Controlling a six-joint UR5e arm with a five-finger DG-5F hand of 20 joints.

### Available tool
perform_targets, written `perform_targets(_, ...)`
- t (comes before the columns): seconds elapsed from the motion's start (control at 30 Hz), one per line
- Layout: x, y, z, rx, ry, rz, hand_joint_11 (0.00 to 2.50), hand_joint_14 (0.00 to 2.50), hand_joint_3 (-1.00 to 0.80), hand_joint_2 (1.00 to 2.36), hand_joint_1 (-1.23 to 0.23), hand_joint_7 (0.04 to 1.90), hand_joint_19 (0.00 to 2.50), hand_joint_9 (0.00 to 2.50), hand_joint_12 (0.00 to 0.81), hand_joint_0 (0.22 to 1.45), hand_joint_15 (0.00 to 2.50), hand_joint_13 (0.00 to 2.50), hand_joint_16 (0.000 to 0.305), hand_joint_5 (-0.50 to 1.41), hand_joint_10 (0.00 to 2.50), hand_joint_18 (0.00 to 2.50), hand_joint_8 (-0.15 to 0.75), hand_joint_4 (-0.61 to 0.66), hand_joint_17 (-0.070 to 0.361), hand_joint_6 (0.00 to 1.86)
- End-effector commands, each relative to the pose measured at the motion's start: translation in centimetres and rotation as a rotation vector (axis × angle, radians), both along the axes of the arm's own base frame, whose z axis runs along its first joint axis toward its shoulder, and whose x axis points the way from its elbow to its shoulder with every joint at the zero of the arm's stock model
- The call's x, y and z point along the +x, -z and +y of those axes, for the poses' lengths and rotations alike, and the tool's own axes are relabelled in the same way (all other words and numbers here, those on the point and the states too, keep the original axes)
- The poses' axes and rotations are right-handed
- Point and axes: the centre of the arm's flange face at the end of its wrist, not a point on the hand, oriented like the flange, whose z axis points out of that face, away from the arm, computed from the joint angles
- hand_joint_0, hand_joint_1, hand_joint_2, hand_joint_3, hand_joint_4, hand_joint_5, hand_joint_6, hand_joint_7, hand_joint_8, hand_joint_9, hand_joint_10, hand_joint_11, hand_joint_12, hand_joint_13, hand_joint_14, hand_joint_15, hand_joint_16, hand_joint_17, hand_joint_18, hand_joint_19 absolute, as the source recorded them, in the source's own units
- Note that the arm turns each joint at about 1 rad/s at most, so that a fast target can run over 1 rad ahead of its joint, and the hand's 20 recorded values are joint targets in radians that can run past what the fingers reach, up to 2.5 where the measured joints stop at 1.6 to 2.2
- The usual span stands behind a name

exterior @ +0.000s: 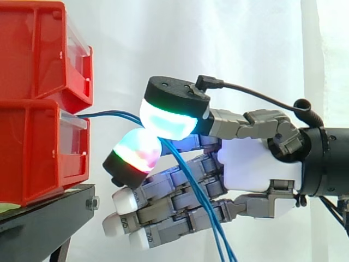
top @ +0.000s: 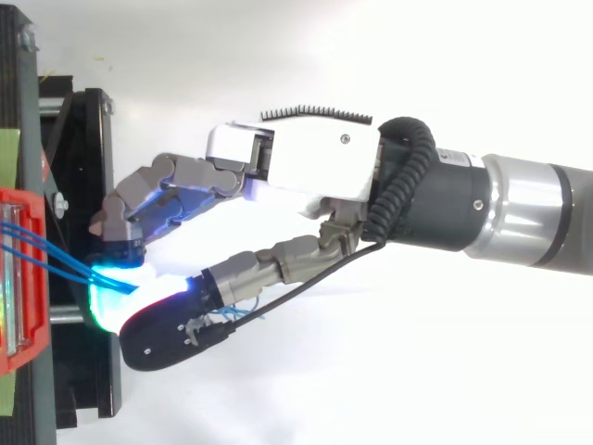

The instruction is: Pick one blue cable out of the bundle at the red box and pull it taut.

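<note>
My hand (exterior: 256,164) reaches in from the right toward the red bins, its palm also visible from above (top: 315,158). The thumb pad (exterior: 169,123) glows green-cyan and presses against a multicoloured finger pad (exterior: 136,153). Blue cable (exterior: 109,114) is pinched between them. It leaves the front of the lower red bin (exterior: 32,153) and runs nearly level to the pinch. Behind the pinch, blue strands drop across the fingers and out of the bottom edge. In the top view thin blue lines (top: 56,264) cross from the bin (top: 18,278) to the glowing pads. How many strands are held I cannot tell.
A second red bin (exterior: 38,49) is stacked on the lower one, both on a black stand (exterior: 43,218). The other fingers, with white pads (exterior: 125,199), stretch out below the pinch toward the stand. A white curtain hangs behind.
</note>
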Motion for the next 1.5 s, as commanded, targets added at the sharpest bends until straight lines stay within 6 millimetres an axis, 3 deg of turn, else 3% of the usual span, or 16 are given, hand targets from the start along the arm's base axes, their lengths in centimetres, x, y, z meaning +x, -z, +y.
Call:
perform_targets(0.0, -0.5, -0.4, -0.1, -0.004, 0.001, 0.033, 0.67, 0.01, -0.28, 1.02, -0.72, 0.92, 0.09, 0.78, 0.372, 0.63, 0.25, 0.56, 0.052, -0.19, 0.01, 0.4, 0.32, 0.08, 0.117, 0.91)
perform_targets(0.43, -1.4, -2.7, -0.3, -0.012, -0.001, 0.057, 0.75, 0.02, -0.29, 1.02, -0.71, 0.91, 0.12, 0.82, 0.356, 0.64, 0.55, 0.84, 0.051, -0.2, 0.01, 0.46, 0.324, 0.07, 0.116, 0.91)
perform_targets(0.83, -1.5, -3.8, -0.3, -0.011, -0.001, 0.05, 1.02, 0.02, -0.31, 1.01, -0.72, 0.88, 0.13, 0.93, 0.365, 0.64, 0.58, 0.84, 0.051, -0.2, 0.01, 0.47, 0.322, 0.07, 0.116, 0.91)
perform_targets(1.47, -1.7, -4.4, -0.5, -0.016, 0.001, 0.1, 1.06, 0.02, -0.47, 1.0, -0.88, 0.91, 0.1, 0.94, 0.355, 0.75, 0.58, 0.84, 0.051, -0.2, 0.01, 0.52, 0.302, 0.02, 0.115, 0.92)
